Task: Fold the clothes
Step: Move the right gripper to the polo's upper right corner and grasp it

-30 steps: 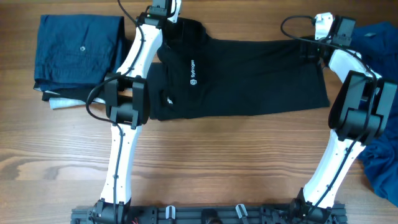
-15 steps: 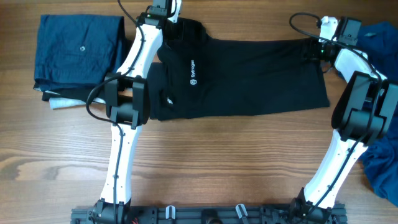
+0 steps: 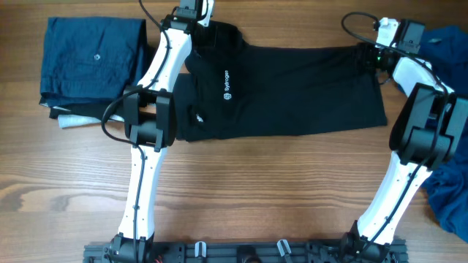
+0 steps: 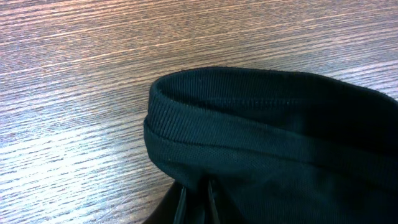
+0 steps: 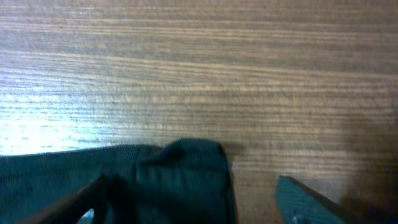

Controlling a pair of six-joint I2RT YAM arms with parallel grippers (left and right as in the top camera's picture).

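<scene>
**Desk:** Where does the fold stand?

**Floor:** Early, by the look of it. The shirt lies spread along the worktop. The left jaws are pinched shut on its sleeve. The right jaws gape wide around the far corner, gripping nothing.

**Desk:** Next?

**Floor:** Probably closing the right jaws on that corner, then carrying both ends across together.
</scene>
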